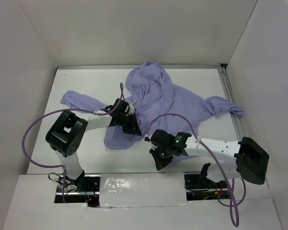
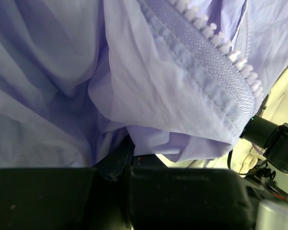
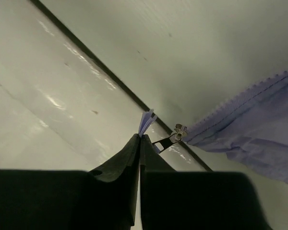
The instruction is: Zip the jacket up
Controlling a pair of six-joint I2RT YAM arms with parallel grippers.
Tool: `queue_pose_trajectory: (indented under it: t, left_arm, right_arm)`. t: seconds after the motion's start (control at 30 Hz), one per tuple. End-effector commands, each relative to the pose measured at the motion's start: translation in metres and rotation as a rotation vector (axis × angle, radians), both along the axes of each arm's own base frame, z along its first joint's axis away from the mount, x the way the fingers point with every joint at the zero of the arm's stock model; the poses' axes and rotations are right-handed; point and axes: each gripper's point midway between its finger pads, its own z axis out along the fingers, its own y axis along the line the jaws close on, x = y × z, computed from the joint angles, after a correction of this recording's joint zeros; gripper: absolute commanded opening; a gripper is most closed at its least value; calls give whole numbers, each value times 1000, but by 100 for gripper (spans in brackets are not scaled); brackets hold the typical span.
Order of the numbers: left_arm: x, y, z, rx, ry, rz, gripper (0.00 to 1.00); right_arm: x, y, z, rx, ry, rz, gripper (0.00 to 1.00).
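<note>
Purple cloth is in both of our pincers. The jacket (image 1: 173, 96) lies crumpled in the middle of the table (image 1: 206, 79), with its hood on the far side and its bottom edge close to our arms.

Our right gripper (image 3: 140, 139) is squeezed tight on the little purple tab (image 3: 147, 119) that hangs from the zip slider (image 3: 179, 129). The slider sits just past the pincer's tip, a bit to its right, at the low end of the toothed edge. In the right wrist view that edge runs off to the right.

Our left gripper (image 1: 132, 127) is clenched on the bottom of the jacket, near the right one. The zipper teeth (image 2: 221, 48) pass just above it.

We think the zip line goes from our two pincers away toward the hood. So the right arm, which has the slider, should pull that way along the teeth while the left arm holds the bottom down. We cannot tell if both sides of the zip are in the slider.
</note>
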Motion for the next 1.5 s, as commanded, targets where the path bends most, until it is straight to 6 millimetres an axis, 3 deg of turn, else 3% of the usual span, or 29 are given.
queue_pose_trajectory:
  t: [0.0, 0.1, 0.17, 0.23, 0.27, 0.43, 0.87, 1.17, 1.3, 1.47]
  left_arm:
    - [1, -1, 13, -9, -60, -21, 0]
    - [-1, -1, 13, -4, -61, -19, 0]
    - [-3, -2, 15, -14, -66, -28, 0]
    - [-6, -3, 17, -21, -78, -40, 0]
    - [-8, -3, 16, -20, -76, -41, 0]
    - [-14, -4, 20, -27, -93, -61, 0]
    - [-26, -6, 19, -13, -97, -71, 0]
    - [-27, -7, 20, 0, -107, -71, 0]
    - [-28, -6, 18, 12, -98, -69, 0]
    - [-28, -3, 17, 27, -97, -57, 0]
  right_arm:
    - [-3, 13, -7, 43, -25, 40, 11]
    - [14, 16, 6, 22, -132, -29, 42]
    - [19, 20, 27, 86, -183, -49, 48]
    - [25, 19, 41, 150, -225, -79, 63]
    - [27, 16, 41, 157, -234, -90, 66]
    - [48, -19, 20, 48, -223, -340, 68]
    - [65, -39, -23, -113, -213, -651, 66]
    - [65, -46, -50, -216, -225, -685, 64]
    - [61, -40, -60, -229, -204, -658, 64]
    - [47, -45, -79, -349, -180, -615, 51]
